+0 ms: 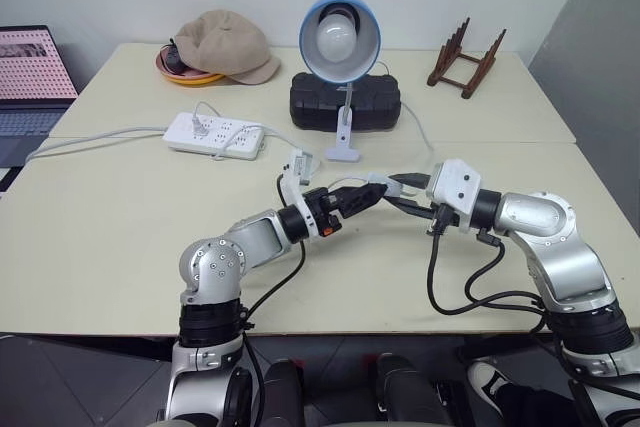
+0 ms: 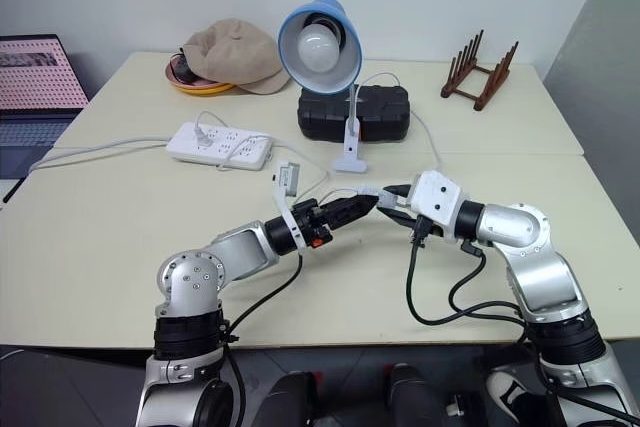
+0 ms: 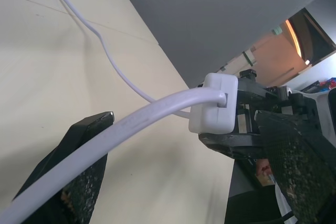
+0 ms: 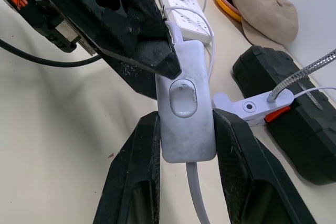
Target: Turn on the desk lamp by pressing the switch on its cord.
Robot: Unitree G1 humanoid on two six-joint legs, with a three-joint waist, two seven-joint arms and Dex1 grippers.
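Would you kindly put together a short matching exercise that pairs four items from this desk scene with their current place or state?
Things:
1. switch
2. desk lamp
3. cap
4. left end effector

Places or states:
A. open, with the cord running between its fingers
B. clamped between the fingers of the right end effector
C. unlit, standing in front of a black case
D. resting on a yellow dish at the back of the table

Pairs: 1-B, 2-C, 3-D, 4-A
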